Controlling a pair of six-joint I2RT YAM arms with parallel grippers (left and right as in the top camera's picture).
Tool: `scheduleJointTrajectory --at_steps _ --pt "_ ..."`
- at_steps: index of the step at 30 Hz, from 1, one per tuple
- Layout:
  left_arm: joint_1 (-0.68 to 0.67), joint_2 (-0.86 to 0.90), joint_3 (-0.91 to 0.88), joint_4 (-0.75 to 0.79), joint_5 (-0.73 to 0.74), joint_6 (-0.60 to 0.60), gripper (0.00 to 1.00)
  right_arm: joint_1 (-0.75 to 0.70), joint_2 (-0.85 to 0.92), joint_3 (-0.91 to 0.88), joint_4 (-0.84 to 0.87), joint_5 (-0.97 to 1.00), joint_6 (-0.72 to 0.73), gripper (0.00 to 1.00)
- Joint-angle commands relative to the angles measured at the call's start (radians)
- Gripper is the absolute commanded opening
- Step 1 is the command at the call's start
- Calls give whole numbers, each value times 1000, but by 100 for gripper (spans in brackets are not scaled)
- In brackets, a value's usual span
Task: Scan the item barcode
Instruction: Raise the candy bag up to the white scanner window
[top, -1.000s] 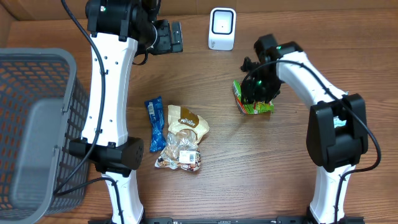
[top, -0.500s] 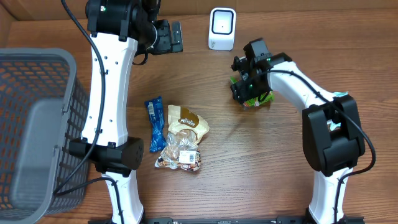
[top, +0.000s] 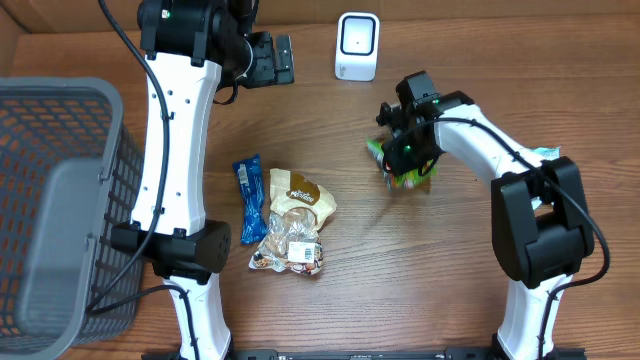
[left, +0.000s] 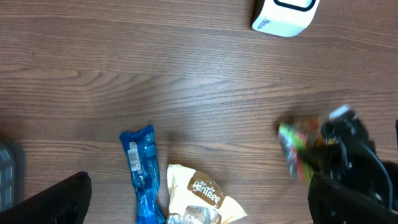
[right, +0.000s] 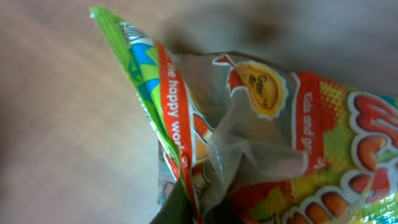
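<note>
Snack bag (top: 412, 181) near the middle of the table (top: 400, 290), nearer and right of the white scanner (top: 357, 45). Pinched tight in the right claw (top: 408, 152), held on a slant, probably to turn the barcode toward the scanner. Left claw (top: 272, 60) wide open, holding nothing.

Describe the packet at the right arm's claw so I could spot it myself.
Start at the white scanner box at the table's far edge. Nearer and right of it, the right claw pinches a crinkly snack bag. It is bright green and orange, unlike the blue wrapper and tan bag at mid-table.
</note>
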Motion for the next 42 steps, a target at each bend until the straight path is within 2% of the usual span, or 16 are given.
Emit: scheduleJointTrajectory --at_steps 1,5,7,11,12,17,26,35,38,42 --pt "-6 7 4 2 3 -3 100 -81 -19 91 -115 -473 -88 4" --pt "-6 7 4 2 3 -3 100 -182 -41 126 -263 -757 -194 4" --pt "-6 7 4 2 3 -3 100 -224 -42 128 -390 -925 -355 4" --pt "-9 7 4 2 3 -3 100 -268 -43 192 -663 -1039 -635 4" --pt "-9 7 4 2 3 -3 100 -270 -45 221 -707 -1041 -665 4" --pt "-8 7 4 2 3 -3 100 -270 -109 341 -707 -1060 -604 4" --pt "-9 7 4 2 3 -3 100 -270 -174 659 -706 -1067 -494 4" --pt "-9 7 4 2 3 -3 100 -267 -173 692 -677 -1006 -483 4" --pt "-9 7 4 2 3 -3 100 -241 -169 690 -602 -897 -410 4" --pt "-9 7 4 2 3 -3 100 -122 -140 689 -359 -330 37 4"
